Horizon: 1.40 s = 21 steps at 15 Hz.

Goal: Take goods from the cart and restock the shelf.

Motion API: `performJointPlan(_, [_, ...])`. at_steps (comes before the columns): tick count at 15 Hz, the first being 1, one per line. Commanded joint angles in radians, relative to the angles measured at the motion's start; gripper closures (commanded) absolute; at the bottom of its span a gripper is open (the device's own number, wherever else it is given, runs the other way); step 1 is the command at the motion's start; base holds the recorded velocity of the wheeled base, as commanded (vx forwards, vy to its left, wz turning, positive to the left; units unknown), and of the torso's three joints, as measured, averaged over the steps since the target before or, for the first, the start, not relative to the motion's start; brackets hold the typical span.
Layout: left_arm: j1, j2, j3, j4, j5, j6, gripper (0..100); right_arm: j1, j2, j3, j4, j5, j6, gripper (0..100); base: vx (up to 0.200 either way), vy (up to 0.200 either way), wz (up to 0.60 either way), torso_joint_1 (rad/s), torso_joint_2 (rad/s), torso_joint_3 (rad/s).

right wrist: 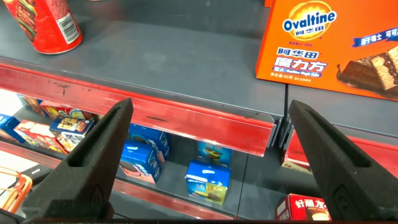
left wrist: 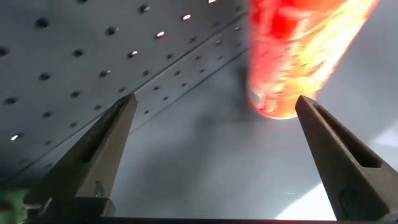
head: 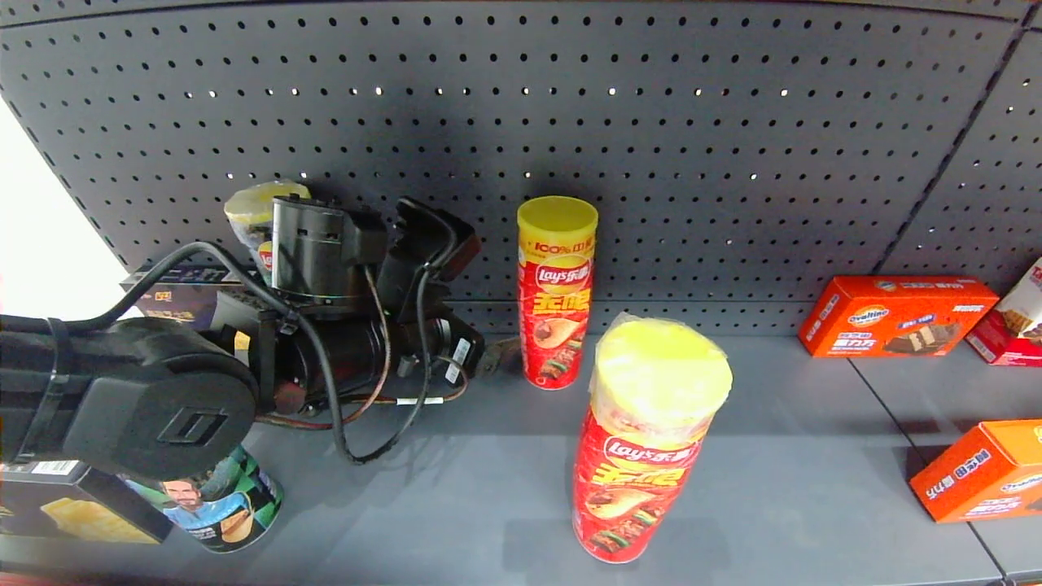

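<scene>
Two red chip cans with yellow lids stand on the grey shelf (head: 814, 505): one at the back by the pegboard (head: 558, 293) and one nearer the front (head: 643, 439). My left arm (head: 358, 325) lies along the shelf's left side, its wrist pointing at the back can. My left gripper (left wrist: 216, 102) is open and holds nothing; the red can (left wrist: 298, 56) stands just beyond its fingertips, off to one side. My right gripper (right wrist: 209, 109) is open and holds nothing, in front of the shelf's red front edge (right wrist: 205, 121).
A third yellow-lidded can (head: 260, 207) stands behind my left arm. A green and blue can (head: 220, 505) and a black box (head: 65, 505) sit at the front left. Orange boxes (head: 895, 313) (head: 977, 480) are at the right. Blue and red boxes (right wrist: 208, 180) stand on the lower shelf.
</scene>
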<state>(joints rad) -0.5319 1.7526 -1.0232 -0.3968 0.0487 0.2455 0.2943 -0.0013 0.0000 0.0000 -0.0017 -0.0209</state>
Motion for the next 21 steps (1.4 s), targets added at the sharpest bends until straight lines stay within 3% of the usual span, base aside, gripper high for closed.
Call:
performJointPlan(1, [0.007, 0.004, -0.005, 0.001, 0.026, 0.003, 0, 0.000, 0.001, 0.000, 0.000, 0.000, -0.001, 0, 0.000, 0.000, 0.00, 0.000, 0.00, 0.000])
performJointPlan(6, [0.012, 0.030, -0.015, 0.001, 0.036, 0.005, 0, 0.000, 0.001, 0.000, 0.000, 0.000, -0.001, 0, 0.000, 0.000, 0.00, 0.000, 0.00, 0.000])
performJointPlan(9, [0.012, 0.074, -0.060, 0.001, 0.036, 0.023, 0, 0.000, 0.001, 0.000, 0.000, 0.000, -0.001, 0, 0.000, 0.000, 0.00, 0.000, 0.00, 0.000])
performJointPlan(21, [-0.016, 0.148, -0.141, 0.015, 0.034, 0.023, 0, 0.000, 0.001, 0.000, 0.000, 0.000, -0.001, 0, 0.000, 0.000, 0.00, 0.000, 0.00, 0.000])
